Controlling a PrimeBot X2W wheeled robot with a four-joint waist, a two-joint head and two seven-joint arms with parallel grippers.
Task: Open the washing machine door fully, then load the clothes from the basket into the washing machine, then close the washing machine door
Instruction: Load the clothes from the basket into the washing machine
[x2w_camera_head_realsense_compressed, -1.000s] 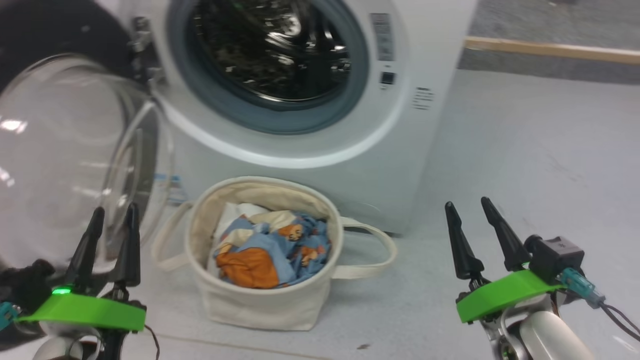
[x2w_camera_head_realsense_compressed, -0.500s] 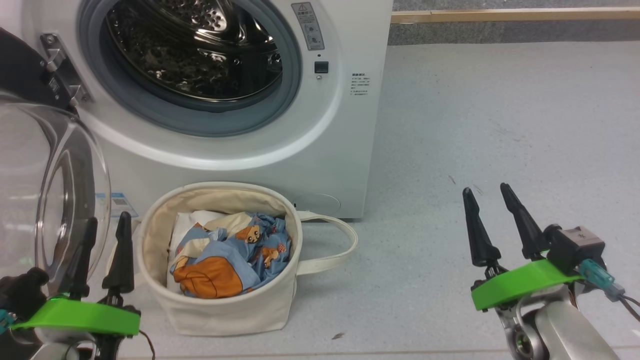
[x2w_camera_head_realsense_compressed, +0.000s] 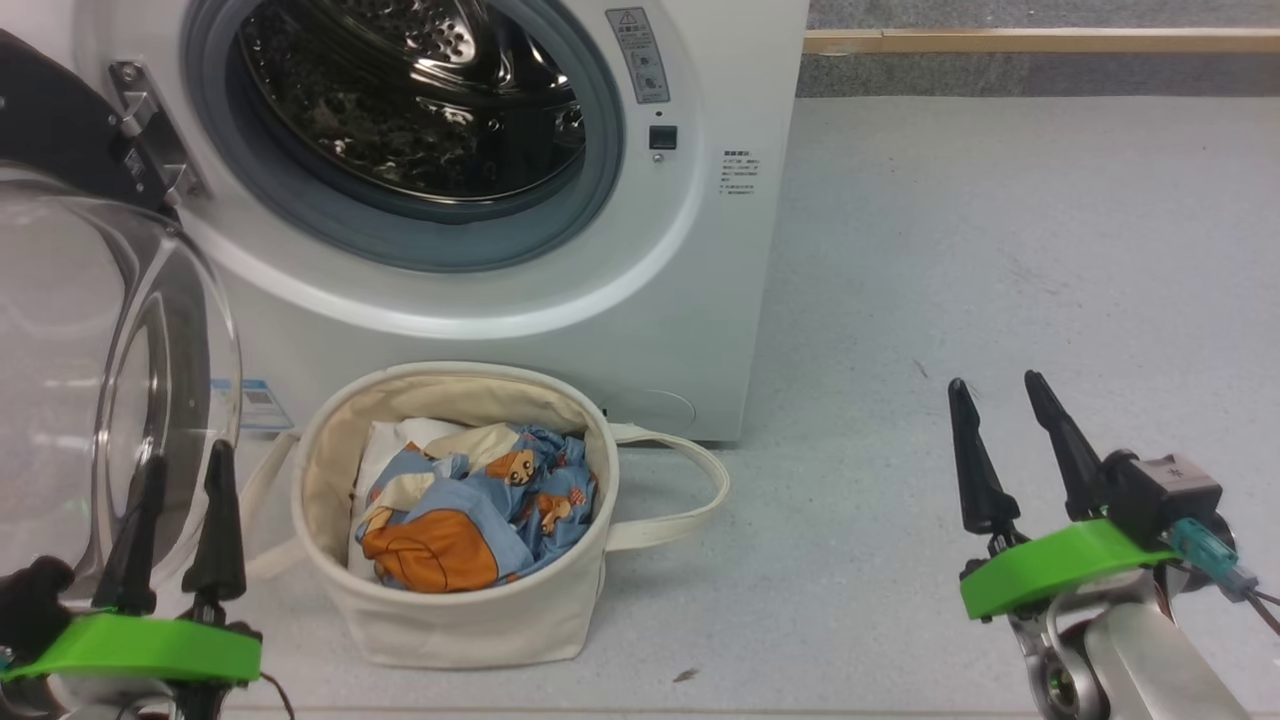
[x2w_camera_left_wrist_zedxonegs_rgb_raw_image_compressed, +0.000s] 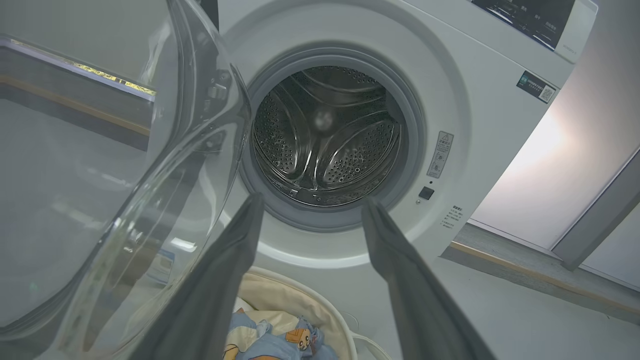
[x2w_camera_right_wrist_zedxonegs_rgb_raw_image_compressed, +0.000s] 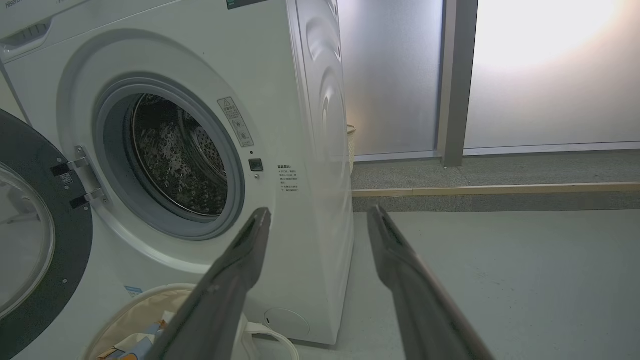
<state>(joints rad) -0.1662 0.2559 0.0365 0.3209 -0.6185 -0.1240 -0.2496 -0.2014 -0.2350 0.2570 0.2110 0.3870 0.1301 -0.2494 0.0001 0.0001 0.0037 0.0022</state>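
the clothes (x2w_camera_head_realsense_compressed: 480, 510) lie in the basket (x2w_camera_head_realsense_compressed: 480, 630) between the wide-open, empty left hand (x2w_camera_head_realsense_compressed: 188, 453) and right hand (x2w_camera_head_realsense_compressed: 995, 379).

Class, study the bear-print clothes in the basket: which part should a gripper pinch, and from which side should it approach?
Probably the raised crumpled fold at the middle of the clothes, from straight above. The walls of the upright basket ring the heap, leaving the open top as the way in, and the bunched ridges give fabric to pinch.
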